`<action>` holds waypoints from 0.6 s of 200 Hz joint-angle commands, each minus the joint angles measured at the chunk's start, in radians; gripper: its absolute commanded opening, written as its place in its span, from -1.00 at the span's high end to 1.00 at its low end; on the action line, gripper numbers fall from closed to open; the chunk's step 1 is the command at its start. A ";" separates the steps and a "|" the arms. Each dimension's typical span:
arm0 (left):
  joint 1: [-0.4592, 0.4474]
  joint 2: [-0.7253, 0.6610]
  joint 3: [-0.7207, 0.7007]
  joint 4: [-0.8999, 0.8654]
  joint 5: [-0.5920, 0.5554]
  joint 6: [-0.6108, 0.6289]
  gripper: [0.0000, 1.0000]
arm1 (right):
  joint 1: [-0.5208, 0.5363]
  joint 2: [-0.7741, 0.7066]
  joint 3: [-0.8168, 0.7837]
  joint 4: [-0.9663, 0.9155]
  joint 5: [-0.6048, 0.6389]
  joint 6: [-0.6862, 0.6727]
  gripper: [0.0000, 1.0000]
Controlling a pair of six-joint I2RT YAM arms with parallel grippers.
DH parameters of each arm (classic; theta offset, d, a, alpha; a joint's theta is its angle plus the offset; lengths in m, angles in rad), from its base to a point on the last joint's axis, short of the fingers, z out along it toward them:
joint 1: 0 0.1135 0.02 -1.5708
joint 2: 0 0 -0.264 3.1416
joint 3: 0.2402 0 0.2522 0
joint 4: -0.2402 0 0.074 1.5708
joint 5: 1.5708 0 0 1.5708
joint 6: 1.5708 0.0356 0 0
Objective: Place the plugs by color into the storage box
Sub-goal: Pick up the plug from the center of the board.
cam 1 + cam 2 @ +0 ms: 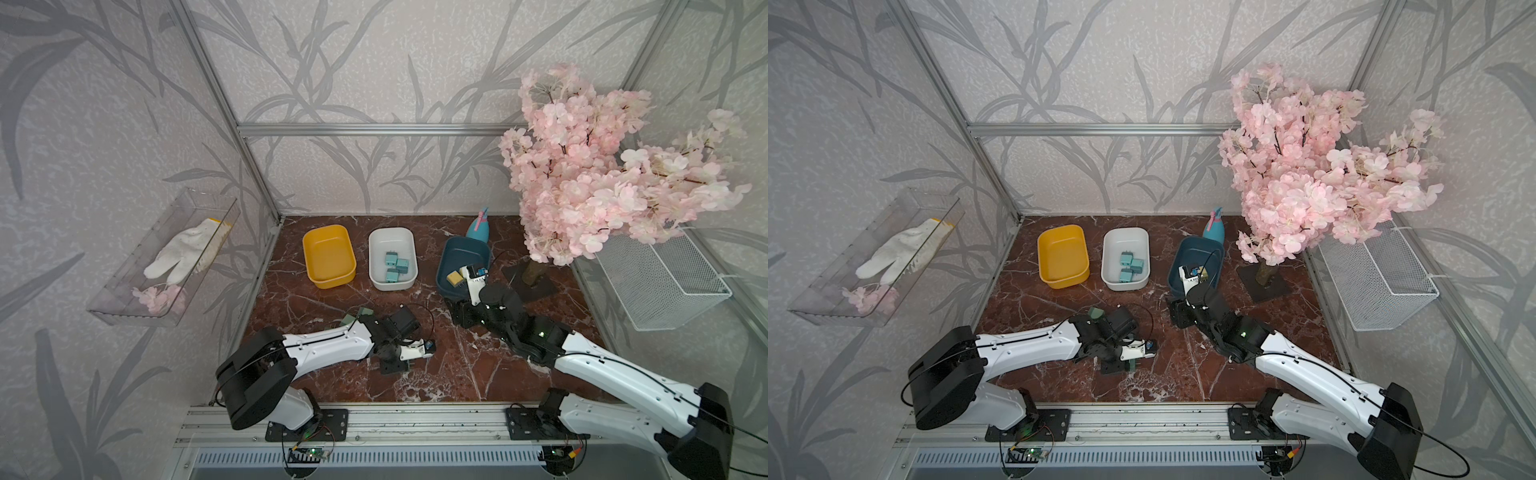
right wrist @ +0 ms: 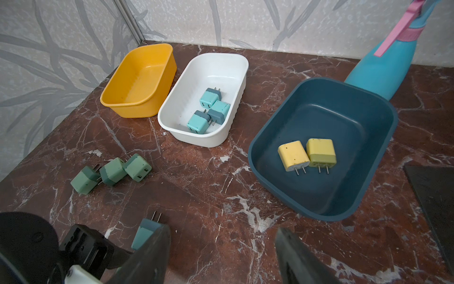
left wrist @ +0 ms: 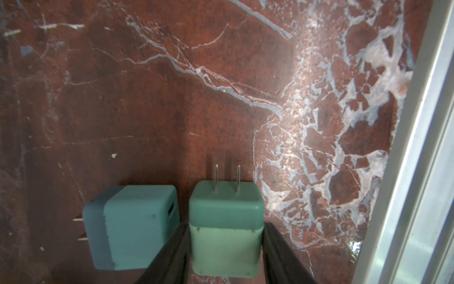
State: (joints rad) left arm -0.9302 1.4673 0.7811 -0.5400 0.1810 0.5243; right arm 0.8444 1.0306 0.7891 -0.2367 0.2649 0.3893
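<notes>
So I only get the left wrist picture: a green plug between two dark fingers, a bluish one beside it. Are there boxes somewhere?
Observer: Yes, three at the back of the table: a yellow box, a white box and a dark blue box.
Operator: Any green ones in them?
Observer: No. The white box holds three light blue plugs, the dark blue box two yellow plugs, the yellow box nothing.
Operator: So my green plug goes in the yellow one?
Observer: Probably. Three more green plugs lie loose together on the table.
</notes>
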 commanded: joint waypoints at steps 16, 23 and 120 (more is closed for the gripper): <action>-0.004 0.023 0.017 -0.036 0.010 0.029 0.04 | -0.004 -0.001 -0.005 0.008 0.022 -0.012 -0.45; -0.004 0.027 0.017 -0.040 0.007 0.030 0.05 | -0.004 -0.001 -0.005 0.008 0.023 -0.012 -0.46; -0.007 -0.027 0.036 -0.063 0.043 0.037 0.32 | -0.004 -0.002 -0.010 0.000 0.018 0.004 -0.46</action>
State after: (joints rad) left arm -0.9321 1.4807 0.7975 -0.5598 0.1890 0.5495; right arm 0.8444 1.0416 0.7879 -0.2367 0.2714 0.3923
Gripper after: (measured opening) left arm 0.442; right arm 0.727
